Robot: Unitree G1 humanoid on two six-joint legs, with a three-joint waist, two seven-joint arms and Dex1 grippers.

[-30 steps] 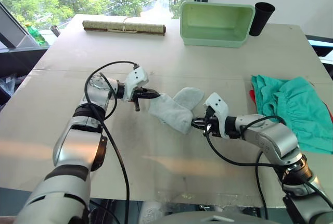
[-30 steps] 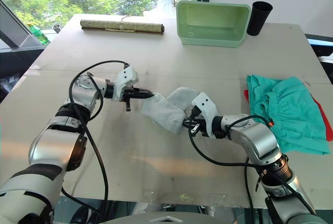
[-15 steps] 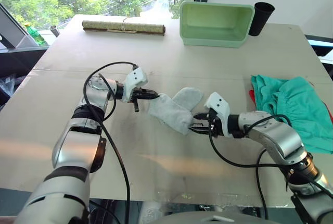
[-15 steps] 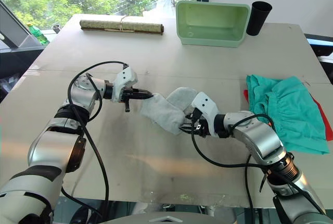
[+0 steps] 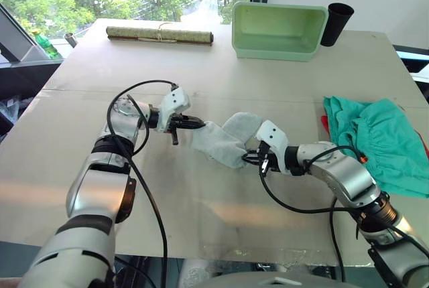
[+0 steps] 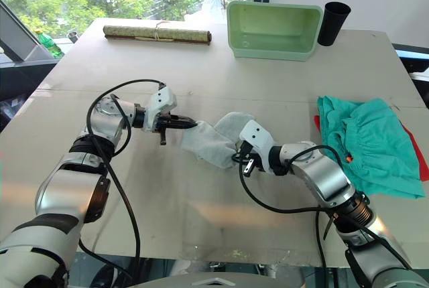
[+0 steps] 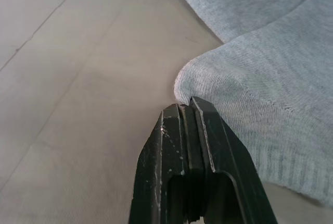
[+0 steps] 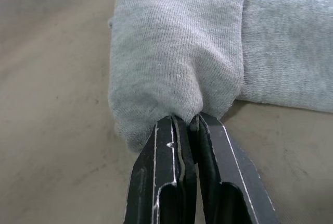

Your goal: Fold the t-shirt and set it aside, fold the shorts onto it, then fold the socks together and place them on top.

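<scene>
Socks [image 5: 224, 142]: long axis spans both hands, mid-worktop [image 5: 201, 228].
Left hand [image 5: 194, 124]: pinched shut, seemingly gripping one end.
Right hand [image 5: 249, 158]: clamped on other end.

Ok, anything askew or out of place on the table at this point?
The shorts lie rumpled rather than neatly folded, a strip of the t-shirt poking out beneath at the table's right edge. The socks sit crossed, pinched by both grippers.

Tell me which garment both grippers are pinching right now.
The light grey socks at mid-table: the left gripper and the right gripper each clamp an end. The teal shorts lie untouched at the right edge.
</scene>
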